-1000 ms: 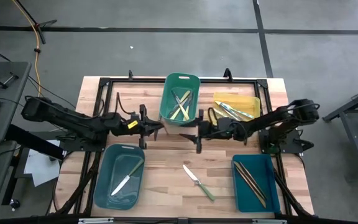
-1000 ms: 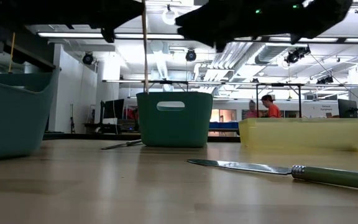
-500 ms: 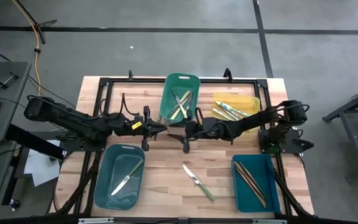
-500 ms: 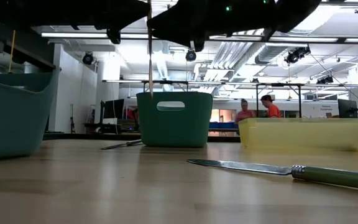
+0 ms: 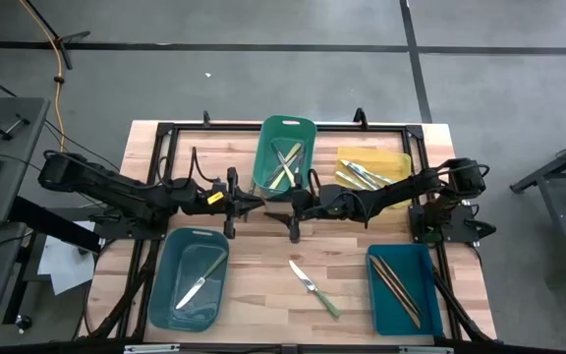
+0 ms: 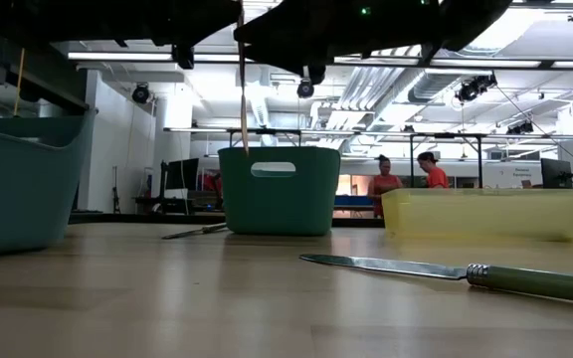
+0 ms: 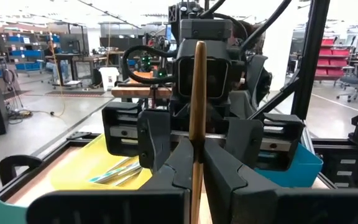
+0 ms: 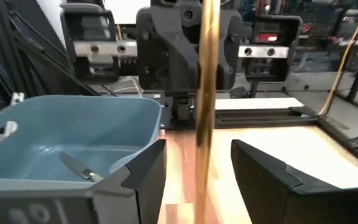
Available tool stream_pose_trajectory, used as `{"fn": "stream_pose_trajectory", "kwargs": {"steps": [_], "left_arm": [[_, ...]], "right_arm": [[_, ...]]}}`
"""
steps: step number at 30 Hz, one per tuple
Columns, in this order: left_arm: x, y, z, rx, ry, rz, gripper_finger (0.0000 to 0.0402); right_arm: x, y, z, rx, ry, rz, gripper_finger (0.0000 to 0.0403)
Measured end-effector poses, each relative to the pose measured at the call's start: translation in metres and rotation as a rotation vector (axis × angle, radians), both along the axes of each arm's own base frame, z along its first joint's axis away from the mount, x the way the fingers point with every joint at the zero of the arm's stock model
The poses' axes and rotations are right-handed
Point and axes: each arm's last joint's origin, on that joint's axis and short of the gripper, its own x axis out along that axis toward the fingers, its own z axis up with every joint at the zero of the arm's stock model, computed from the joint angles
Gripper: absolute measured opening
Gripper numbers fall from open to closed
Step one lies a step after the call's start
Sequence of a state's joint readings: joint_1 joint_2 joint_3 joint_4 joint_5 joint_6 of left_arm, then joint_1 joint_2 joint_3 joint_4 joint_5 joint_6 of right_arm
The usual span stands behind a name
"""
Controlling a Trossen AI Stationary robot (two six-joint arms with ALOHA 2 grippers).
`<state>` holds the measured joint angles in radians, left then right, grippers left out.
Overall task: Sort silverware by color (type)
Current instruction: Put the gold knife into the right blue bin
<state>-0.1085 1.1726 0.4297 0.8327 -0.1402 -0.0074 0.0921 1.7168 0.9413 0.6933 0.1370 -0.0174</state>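
Brown utensil [image 7: 197,106] between left pincer [image 7: 194,163] fingers

A green bin [image 5: 285,165] sits at the table's [image 5: 263,285] far middle, a yellow bin [image 5: 373,167] to its right. Near left is a blue-grey bin [image 5: 187,279]; near right, a teal bin [image 5: 402,289]. Two people [image 6: 407,173], perhaps standing, show in the room beyond.

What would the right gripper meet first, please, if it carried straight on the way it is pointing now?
Probably the brown utensil standing upright between the right gripper's open fingers, held by the left gripper; that gripper's body sits directly behind it.
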Motion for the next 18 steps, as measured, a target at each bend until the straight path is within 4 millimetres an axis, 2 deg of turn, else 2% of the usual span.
{"fn": "stream_pose_trajectory", "kwargs": {"steps": [7,13,18], "left_arm": [[0.0088,-0.0007,-0.0090,0.000,-0.001,0.002,0.0008],[0.0056,-0.0002,-0.0026,-0.003,-0.034,0.005,0.0008],[0.0068,-0.0003,-0.0046,-0.002,-0.024,0.005,0.0008]], "right_arm": [[0.0000,0.0011,-0.0007,0.041,0.006,0.033,0.0177],[-0.0001,0.0010,-0.0019,0.042,0.018,0.033,0.0176],[-0.0001,0.0010,-0.0017,0.045,0.016,0.033,0.0146]]}}
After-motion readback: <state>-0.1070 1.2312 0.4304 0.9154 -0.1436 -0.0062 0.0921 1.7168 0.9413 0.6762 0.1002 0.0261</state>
